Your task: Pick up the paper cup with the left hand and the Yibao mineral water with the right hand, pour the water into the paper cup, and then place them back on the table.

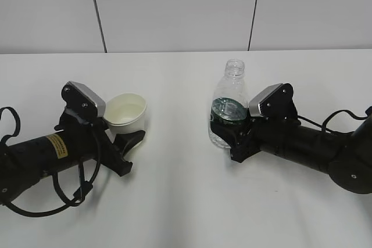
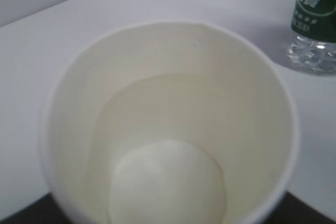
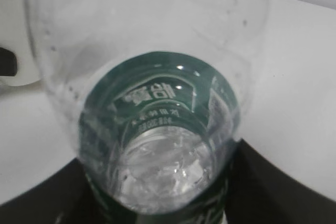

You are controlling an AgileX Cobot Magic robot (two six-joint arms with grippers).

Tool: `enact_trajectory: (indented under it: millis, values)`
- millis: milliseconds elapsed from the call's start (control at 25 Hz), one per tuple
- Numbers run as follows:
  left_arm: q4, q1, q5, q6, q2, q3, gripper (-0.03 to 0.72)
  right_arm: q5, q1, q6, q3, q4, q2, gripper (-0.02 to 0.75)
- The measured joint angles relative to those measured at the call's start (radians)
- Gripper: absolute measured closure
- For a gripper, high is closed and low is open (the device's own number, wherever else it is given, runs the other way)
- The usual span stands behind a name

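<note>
Both grasps look made, pour already done, as I judge it: the small cream-white paper cup [image 1: 127, 112] sits pinched in the left black gripper [image 1: 124, 143], low at the white table [image 1: 186, 201]. The clear ribbed green-labelled water bottle [image 1: 229, 105] stands upright, uncapped, clamped by the right black gripper [image 1: 232, 137]. Both arms lie low, reaching inward, cup and bottle well apart
</note>
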State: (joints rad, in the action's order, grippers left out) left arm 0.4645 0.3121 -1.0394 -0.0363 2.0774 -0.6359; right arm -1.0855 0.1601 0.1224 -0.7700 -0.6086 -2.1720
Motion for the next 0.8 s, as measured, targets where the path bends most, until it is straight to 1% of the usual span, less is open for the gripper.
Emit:
enact_trajectory:
  millis: [200, 480, 600, 720, 800]
  values:
    - [0.000, 0.000, 0.000, 0.000, 0.001, 0.000, 0.256, 0.000, 0.000, 0.000, 0.000, 0.002, -0.003, 0.324]
    - [0.000, 0.000, 0.000, 0.000, 0.002, 0.000, 0.256, -0.012, 0.000, -0.009, -0.001, 0.002, -0.017, 0.262]
    - [0.000, 0.000, 0.000, 0.000, 0.002, 0.000, 0.256, -0.026, 0.000, -0.017, -0.002, 0.002, -0.017, 0.209]
    - [0.000, 0.000, 0.000, 0.000, 0.002, 0.000, 0.256, -0.034, 0.000, -0.020, -0.005, 0.002, -0.017, 0.120]
    - [0.000, 0.000, 0.000, 0.000, 0.002, 0.000, 0.256, -0.037, 0.000, -0.020, -0.005, 0.002, -0.017, 0.091]
